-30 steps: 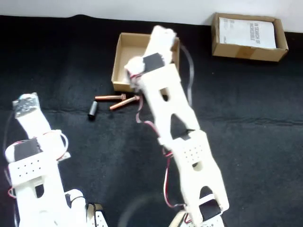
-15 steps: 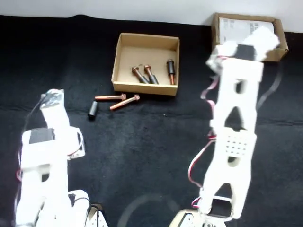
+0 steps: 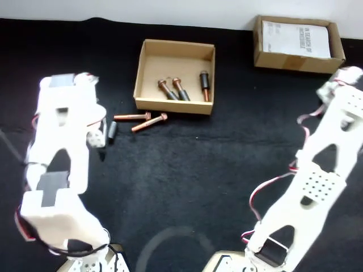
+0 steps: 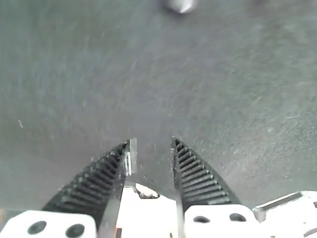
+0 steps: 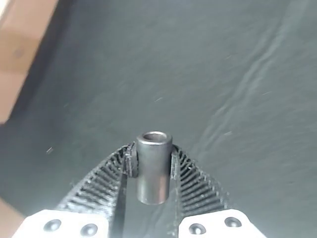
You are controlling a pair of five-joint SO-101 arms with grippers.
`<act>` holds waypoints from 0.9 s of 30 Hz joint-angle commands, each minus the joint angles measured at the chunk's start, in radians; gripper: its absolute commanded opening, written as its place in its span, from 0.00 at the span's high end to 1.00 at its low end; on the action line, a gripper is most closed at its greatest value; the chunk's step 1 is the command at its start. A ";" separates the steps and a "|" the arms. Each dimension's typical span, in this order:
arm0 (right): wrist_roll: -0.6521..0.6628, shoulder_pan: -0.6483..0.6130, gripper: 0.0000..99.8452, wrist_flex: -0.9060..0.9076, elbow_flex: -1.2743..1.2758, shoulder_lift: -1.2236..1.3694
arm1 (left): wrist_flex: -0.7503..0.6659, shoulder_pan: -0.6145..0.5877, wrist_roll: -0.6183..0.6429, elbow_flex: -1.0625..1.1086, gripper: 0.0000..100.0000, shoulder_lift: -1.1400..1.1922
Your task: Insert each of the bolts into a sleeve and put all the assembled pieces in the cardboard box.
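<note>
Cardboard box [image 3: 170, 106] first, since I judge everything from it: three assembled pieces [image 3: 180, 89] lie inside on its floor, bolt heads toward the far wall, so I reckon that much is done. Two bare bolts [image 3: 131, 117] lie on the black cloth [image 3: 187, 170] just outside the box's front wall, near its left corner, almost touching each other. My right pincer [image 5: 152, 148] is pinching a dark sleeve [image 5: 154, 166] upright between its ribbed jaws, bore showing, well to the right of the box. A second sleeve [image 3: 112, 131] lies on the cloth left of the bolts, further from the box than they are. My left pincer [image 4: 151, 143] is spread with nothing in it, low over bare cloth, and my left arm hangs just beside that second sleeve. So I count two pairings and two drops into the box as left to do. For room, a wide stretch of cloth lies between my right arm and the box. The tight spot is the box's front wall, so close behind the bolts that I would come at them from the near side. A second box [image 3: 295, 61] holding paper sits well right of the cardboard box, close to my right arm, and I should swing wide of its rim.
</note>
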 commanded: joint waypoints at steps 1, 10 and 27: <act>0.049 0.099 0.99 0.012 -0.042 -0.093 | 0.041 0.097 -0.043 -0.154 0.88 0.050; 0.235 0.355 0.99 0.010 -0.041 -0.087 | 0.032 0.275 -0.327 -0.363 0.81 0.186; 0.990 0.628 0.99 0.010 0.099 -0.088 | 0.031 0.314 -0.545 -0.886 0.75 0.611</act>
